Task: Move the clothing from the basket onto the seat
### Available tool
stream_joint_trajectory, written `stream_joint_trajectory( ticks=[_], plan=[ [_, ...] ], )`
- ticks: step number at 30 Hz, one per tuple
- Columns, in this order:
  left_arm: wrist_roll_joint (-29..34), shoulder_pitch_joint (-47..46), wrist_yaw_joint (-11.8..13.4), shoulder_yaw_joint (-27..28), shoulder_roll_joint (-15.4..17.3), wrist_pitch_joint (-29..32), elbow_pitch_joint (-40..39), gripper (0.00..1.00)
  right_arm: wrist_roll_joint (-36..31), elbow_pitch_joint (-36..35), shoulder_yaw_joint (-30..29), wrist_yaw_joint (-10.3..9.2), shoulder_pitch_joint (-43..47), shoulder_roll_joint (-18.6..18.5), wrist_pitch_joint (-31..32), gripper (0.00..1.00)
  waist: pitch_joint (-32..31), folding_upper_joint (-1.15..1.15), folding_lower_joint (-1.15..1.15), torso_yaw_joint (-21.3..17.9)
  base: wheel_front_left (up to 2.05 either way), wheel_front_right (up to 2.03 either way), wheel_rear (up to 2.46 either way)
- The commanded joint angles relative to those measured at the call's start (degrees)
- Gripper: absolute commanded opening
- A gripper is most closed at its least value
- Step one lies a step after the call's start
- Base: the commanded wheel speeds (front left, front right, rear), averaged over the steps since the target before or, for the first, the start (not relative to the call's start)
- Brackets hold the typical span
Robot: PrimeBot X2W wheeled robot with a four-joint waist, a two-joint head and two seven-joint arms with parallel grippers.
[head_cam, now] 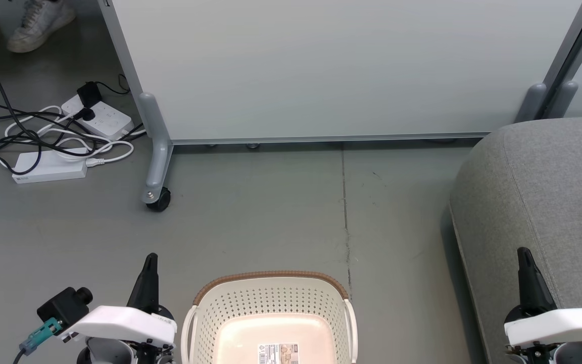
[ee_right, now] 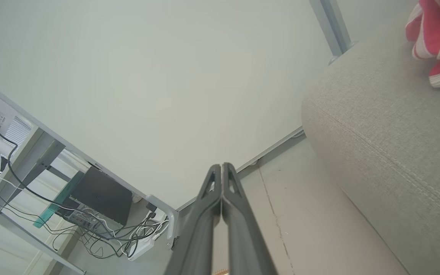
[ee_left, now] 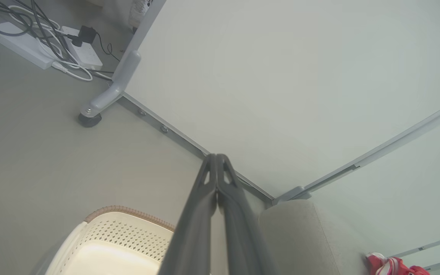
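Clothing point(ee_right: 439, 38), red with white bands, lay crumpled on the grey woven seat point(head_cam: 533, 192), well apart from the basket point(head_cam: 271, 277). The right wrist view gave its stripes and the cushion's stitched seam; the head view caught a mere red edge. The head view gave the oval perforated basket's brown braided rim and labelled floor. Left hand point(head_cam: 150, 263) and right hand point(head_cam: 523, 255) had fingers pressed together, gripping nothing.

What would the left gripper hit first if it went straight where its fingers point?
Probably the white partition panel, low near its bottom edge. The left gripper aims its shut fingers there; depth is hard to judge.
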Motion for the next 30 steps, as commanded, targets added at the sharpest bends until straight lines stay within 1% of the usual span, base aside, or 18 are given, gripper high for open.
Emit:
stream_joint_trajectory(
  ticks=[1, 9, 30],
  plan=[
    [-2.20, -2.08, -0.53, 0.80, 0.19, 0.54, -0.60, 0.00, 2.64, -0.27, -0.44, 0.00, -1.89, -0.58, 0.60, 0.00, 0.00, 0.00, 0.00, -0.06, 0.00, 0.00, 0.00],
    [-7.38, -3.10, -1.09, 1.90, 0.22, 2.16, -0.41, 0.00, 8.65, 0.43, -1.23, 0.00, -2.77, -0.68, 2.12, 0.00, -0.01, 0.00, 0.00, -0.32, 0.00, 0.00, 0.00],
    [-18.62, -5.41, -2.25, 4.36, 0.30, 5.67, 0.00, 0.00, 21.78, 1.93, -2.90, 0.01, -4.71, -0.88, 5.42, 0.00, -0.02, 0.00, 0.00, -0.96, 0.00, 0.00, 0.00]
  ],
)
